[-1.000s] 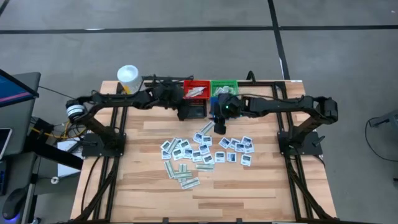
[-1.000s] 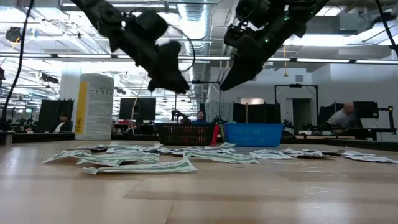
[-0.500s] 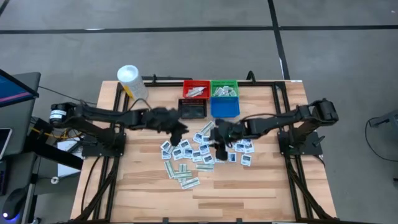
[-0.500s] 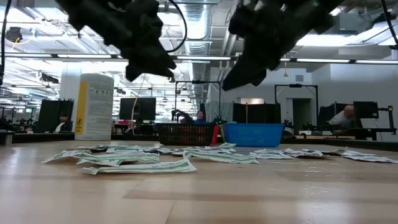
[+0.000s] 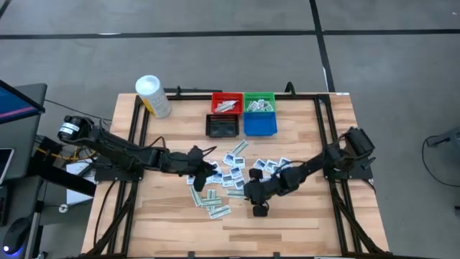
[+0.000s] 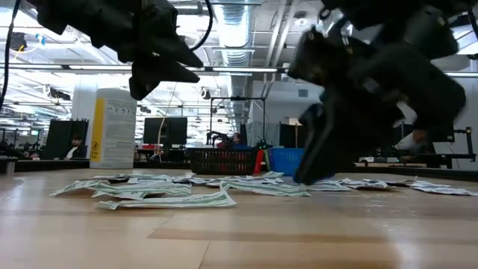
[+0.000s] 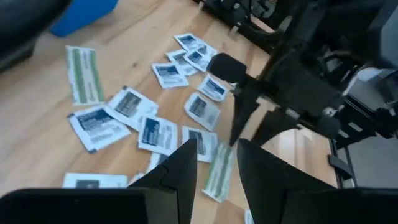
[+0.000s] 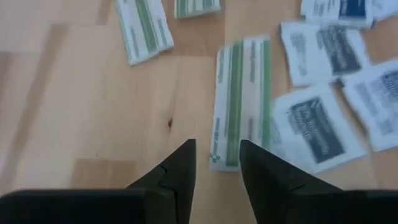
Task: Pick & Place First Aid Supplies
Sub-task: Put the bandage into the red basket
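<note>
Reaching for flat packets, we read both arms as over the scatter mid-table, only the right one low, neither holding anything.

Nearest, the right gripper sits at the near right edge of the pile, fingers parted a little with nothing between them. Its wrist view shows a narrow pale green-striped strip packet lying flat on the light wooden table just ahead of the fingertips. We judge this the pick target: come straight down so one finger lands on each long side, press lightly, then close. It is thin, so we expect slipping unless the tips touch the wood.

Left of it, the left gripper hangs above the pile's left part, fingers also slightly apart and empty. Square white packets with dark print lie overlapping below it, so we should pick an outer one to avoid lifting two.

Farther off stand the small red bin, green bin, black bin and blue bin; red and green already hold packets. At the far left is a white cylindrical tub with yellow label.
</note>
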